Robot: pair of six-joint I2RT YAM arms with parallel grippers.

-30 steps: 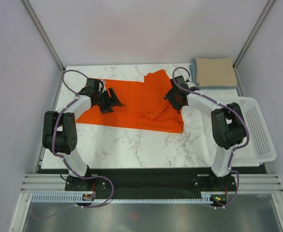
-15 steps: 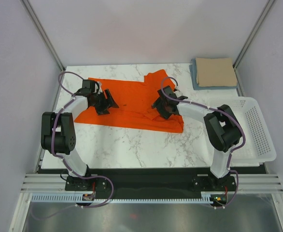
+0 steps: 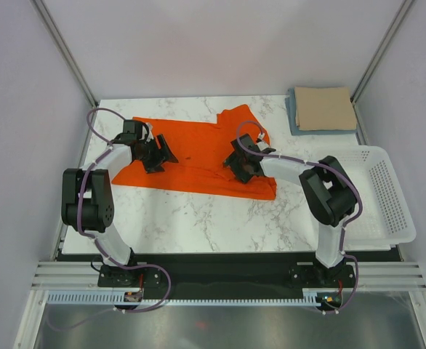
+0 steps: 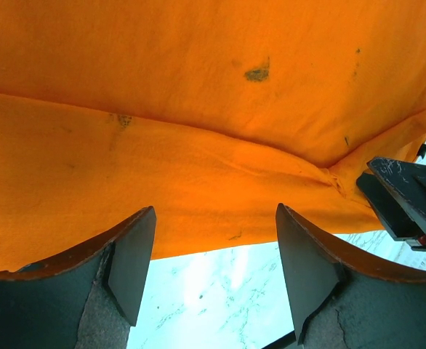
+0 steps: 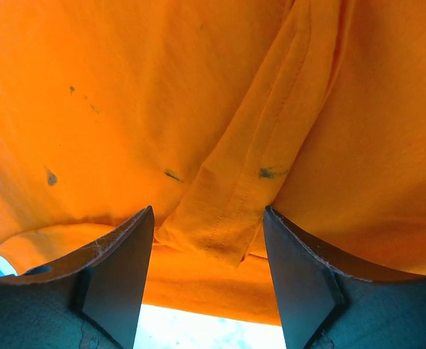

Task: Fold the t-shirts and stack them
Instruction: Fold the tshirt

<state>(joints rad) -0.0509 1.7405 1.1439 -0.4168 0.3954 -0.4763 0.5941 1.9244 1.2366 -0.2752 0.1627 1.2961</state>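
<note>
The bright orange t-shirt [image 3: 198, 156] lies spread and partly rumpled on the marble table [image 3: 198, 218]. My left gripper [image 3: 162, 153] is open over the shirt's left part; in the left wrist view [image 4: 213, 276] its fingers straddle the shirt's hem above bare table. My right gripper [image 3: 236, 161] is open over the shirt's right part; in the right wrist view [image 5: 209, 269] a folded strip of orange cloth [image 5: 242, 196] lies between the fingers. A tan-beige t-shirt [image 3: 323, 107] sits folded on a light blue t-shirt [image 3: 294, 116] at the back right.
A white perforated basket [image 3: 384, 193] stands at the table's right edge. Grey walls enclose the table on three sides. The right gripper's fingers [image 4: 406, 200] show at the right of the left wrist view.
My right gripper has moved left and down onto the shirt's right part. My left gripper has shifted slightly left over the shirt. Both stay open.
</note>
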